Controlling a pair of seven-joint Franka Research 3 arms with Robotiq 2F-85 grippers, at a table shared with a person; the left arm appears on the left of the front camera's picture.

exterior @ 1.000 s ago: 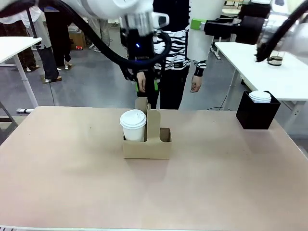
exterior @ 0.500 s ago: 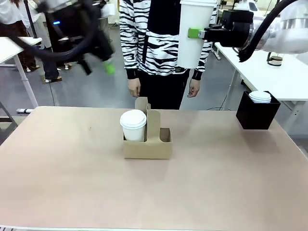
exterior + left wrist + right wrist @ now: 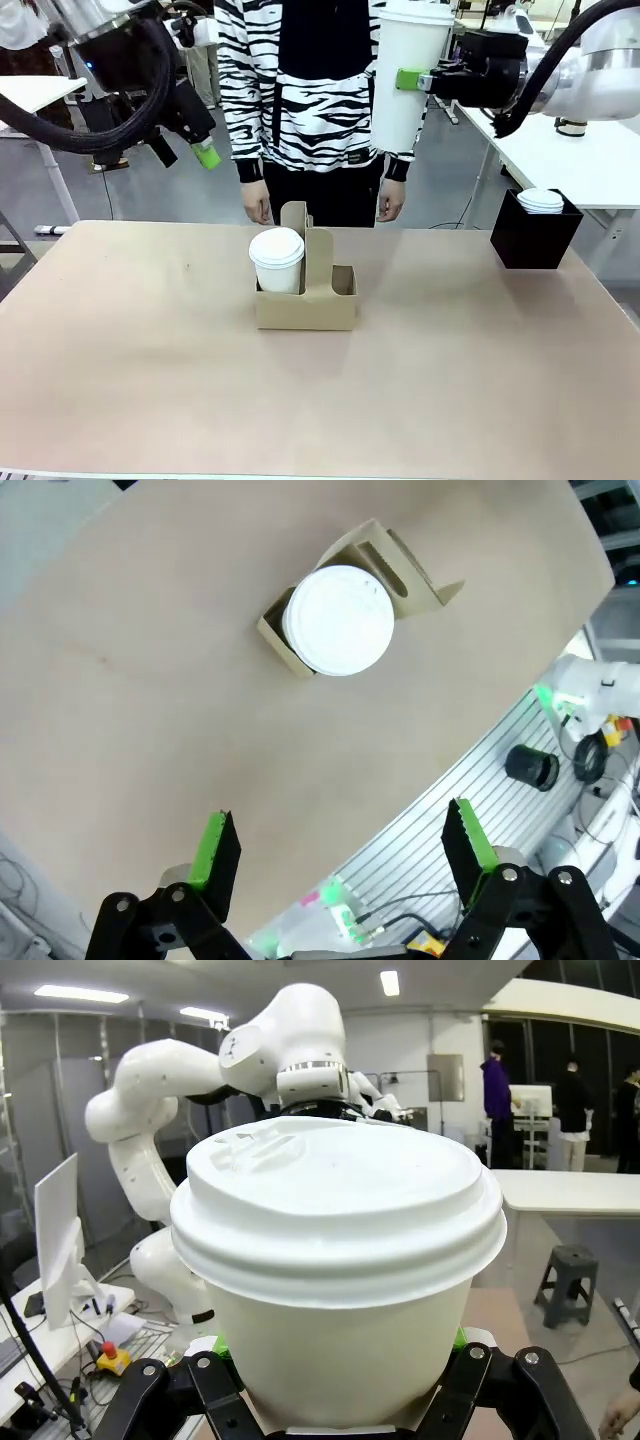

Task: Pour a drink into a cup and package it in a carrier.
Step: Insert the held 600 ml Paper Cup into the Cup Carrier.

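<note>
Cup (image 3: 277, 260) seated in carrier (image 3: 305, 305) on bench (image 3: 120, 380), right gripper (image 3: 402, 80) gripping second lidded cup (image 3: 335, 1210) aloft, left gripper (image 3: 338, 820) wide

Left arm (image 3: 110, 50), white, is up high at the left of the front view. The left gripper (image 3: 186, 152), black and two-fingered with green pads, angles down and to the right. Its jaws are spread wide with nothing between them. In the left wrist view its fingers (image 3: 216, 852) stand far apart. Over to the right arm (image 3: 600, 70), reaching in from the right with the wrist level. The right gripper (image 3: 404, 80) points sideways, clamped around a tall white paper cup with a white plastic lid (image 3: 400, 115), held upright and high.
</note>
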